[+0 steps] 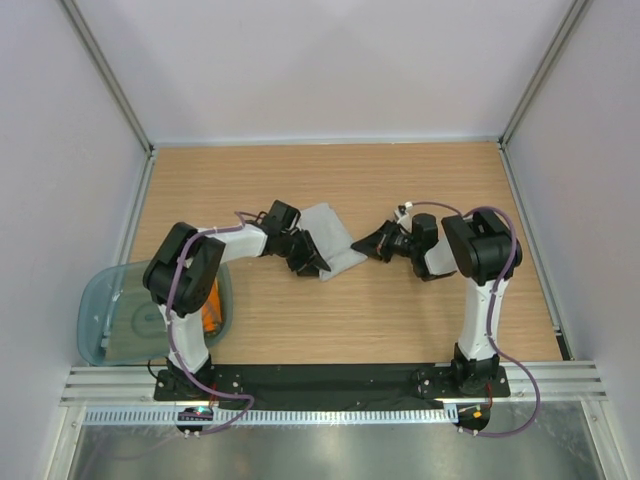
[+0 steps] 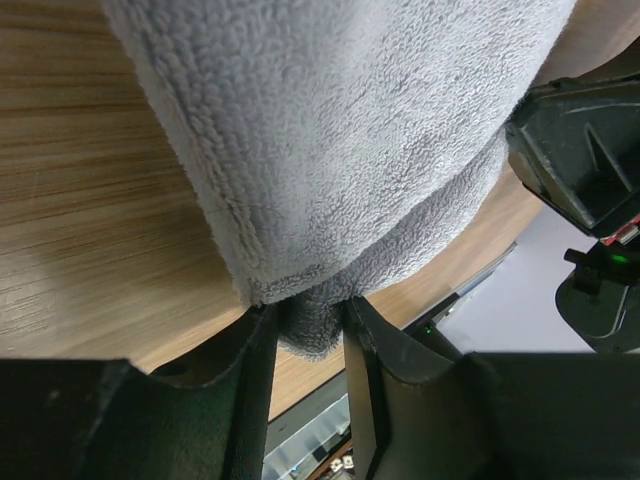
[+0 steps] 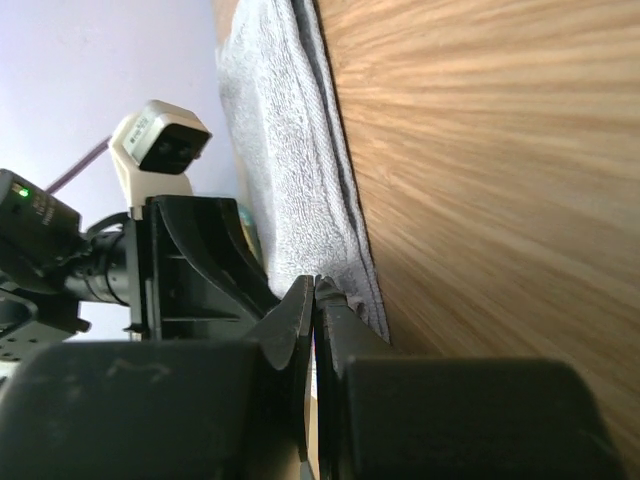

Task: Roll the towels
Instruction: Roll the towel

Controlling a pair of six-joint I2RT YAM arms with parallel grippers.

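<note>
Flanking grey towel [image 2: 340, 150], left tool [image 2: 308, 310], jaws apart

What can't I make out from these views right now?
- Orange towel: the top view shows only a sliver at the teal tub; the left arm covers the rest.
- Left gripper: in the left wrist view, the grey towel fills the gap between its jaws; gripped or loose, unclear.
- Right gripper: in the right wrist view, jaws shut at the towel's edge; they hide whether cloth is pinched.
</note>
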